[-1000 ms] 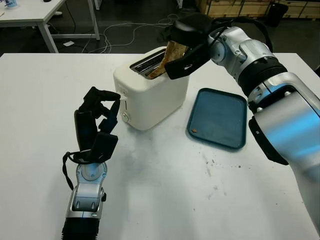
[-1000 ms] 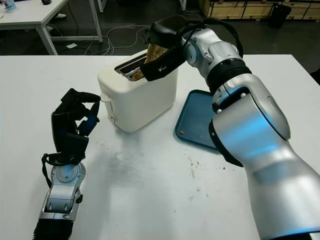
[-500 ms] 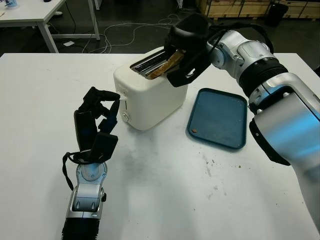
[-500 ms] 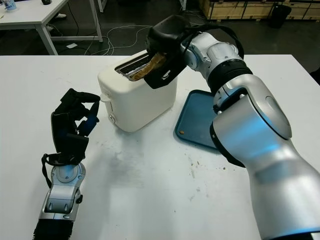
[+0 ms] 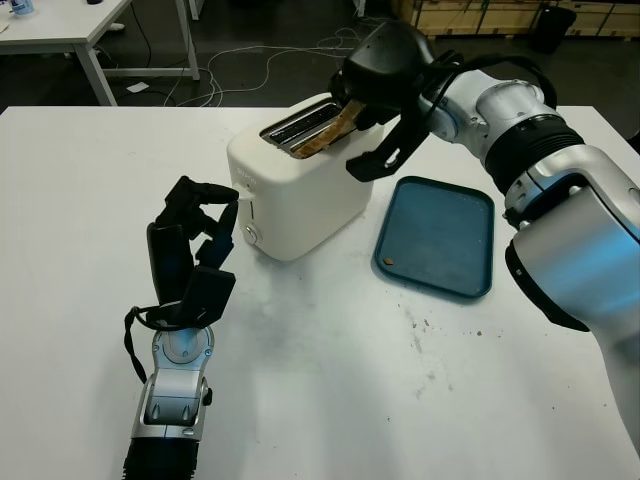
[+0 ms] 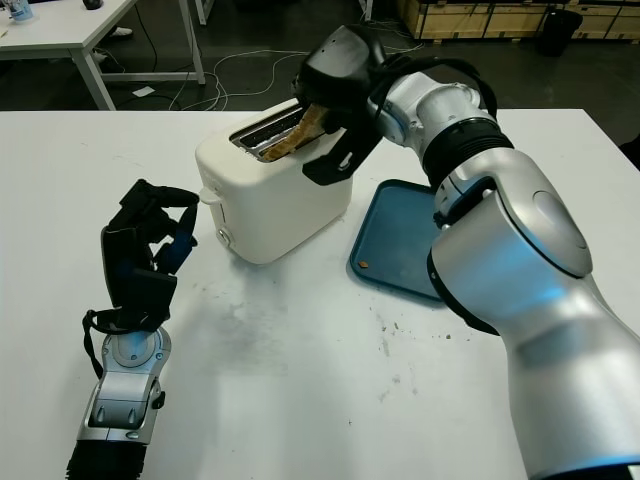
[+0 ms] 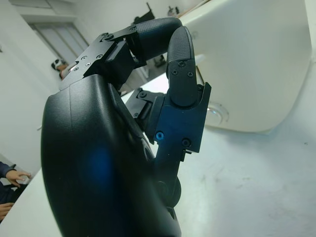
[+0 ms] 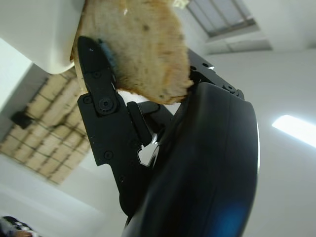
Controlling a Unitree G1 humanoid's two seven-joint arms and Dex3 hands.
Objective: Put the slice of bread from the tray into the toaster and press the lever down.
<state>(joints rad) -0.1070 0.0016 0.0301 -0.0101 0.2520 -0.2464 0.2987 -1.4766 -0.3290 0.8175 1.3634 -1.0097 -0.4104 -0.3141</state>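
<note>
A white toaster (image 5: 300, 195) stands mid-table, slots up. The slice of bread (image 5: 322, 131) leans at a slant, its low end in the near slot, its high end under my right hand (image 5: 366, 138). That hand hovers over the toaster's right end, shut on the slice, with one finger hanging down beside the toaster's wall. In the right wrist view the bread (image 8: 138, 49) sits against a finger and the palm. My left hand (image 5: 207, 215) is held above the table left of the toaster, curled on nothing, fingertips close to the toaster's side lever (image 5: 238, 203). The blue tray (image 5: 440, 235) lies to the toaster's right.
A brown crumb (image 5: 390, 262) sits on the tray's near corner, and dark crumbs (image 5: 420, 328) dot the white table in front of it. Beyond the table's far edge are another white table (image 5: 60, 30), floor cables and wooden crates.
My right hand has turned and lifted a little over the toaster, one finger swinging away from the toaster's side. The bread has tipped lower, further into the slot. The left hand has not moved.
</note>
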